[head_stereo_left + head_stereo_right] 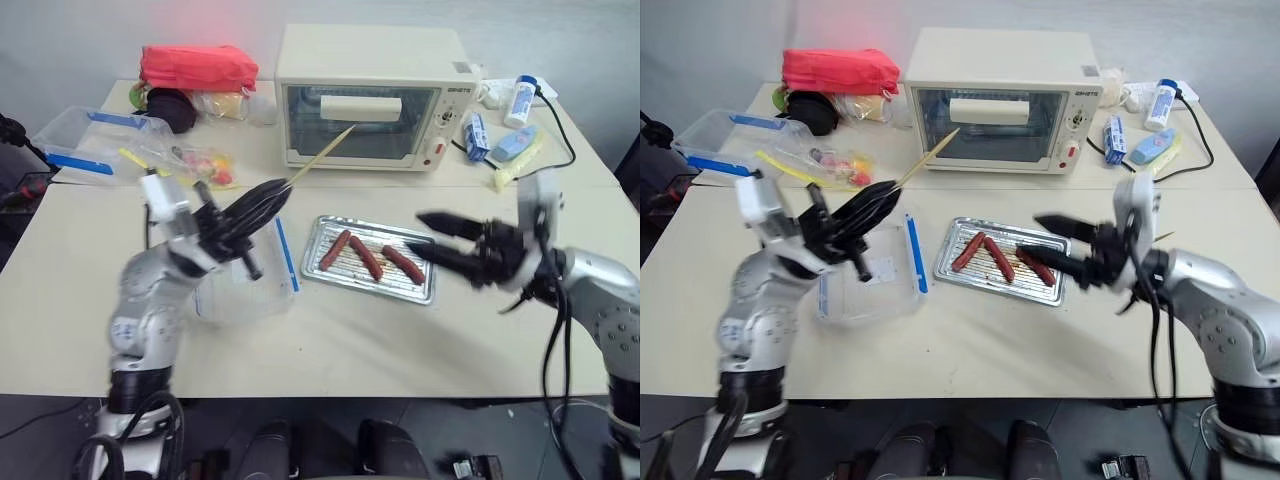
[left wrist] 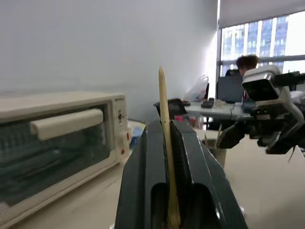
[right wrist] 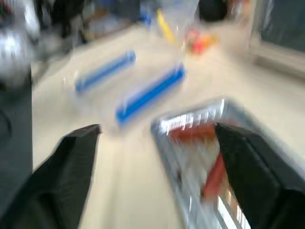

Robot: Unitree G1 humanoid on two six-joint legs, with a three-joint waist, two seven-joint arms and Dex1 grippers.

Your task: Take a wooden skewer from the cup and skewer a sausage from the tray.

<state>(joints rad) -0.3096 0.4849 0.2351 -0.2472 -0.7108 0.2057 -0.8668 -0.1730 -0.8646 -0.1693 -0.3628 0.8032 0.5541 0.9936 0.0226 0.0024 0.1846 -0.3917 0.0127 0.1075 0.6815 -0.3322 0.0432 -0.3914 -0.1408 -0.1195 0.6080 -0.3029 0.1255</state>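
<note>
My left gripper [image 1: 268,194] is shut on a wooden skewer [image 1: 322,151]. The stick slants up and away from the fingertips towards the oven door, and in the left wrist view it stands up between the two closed fingers [image 2: 164,119]. The shiny tray [image 1: 424,291] lies at the table's middle with three sausages [image 1: 365,257] side by side on it. My right gripper [image 1: 421,235] hangs open over the tray's right end, pointing left, and holds nothing. Its wrist view shows the fingers spread wide with the tray and a sausage [image 3: 214,177] between them. The cup [image 2: 215,152] shows below the right gripper in the left wrist view.
A cream toaster oven [image 1: 365,95] stands behind the tray. A clear plastic box with blue clips [image 1: 245,278] lies under my left gripper. Another clear box [image 1: 88,138], a red bag [image 1: 198,65] and snacks sit back left. Bottles, tubes [image 1: 520,100] and a black cable lie back right.
</note>
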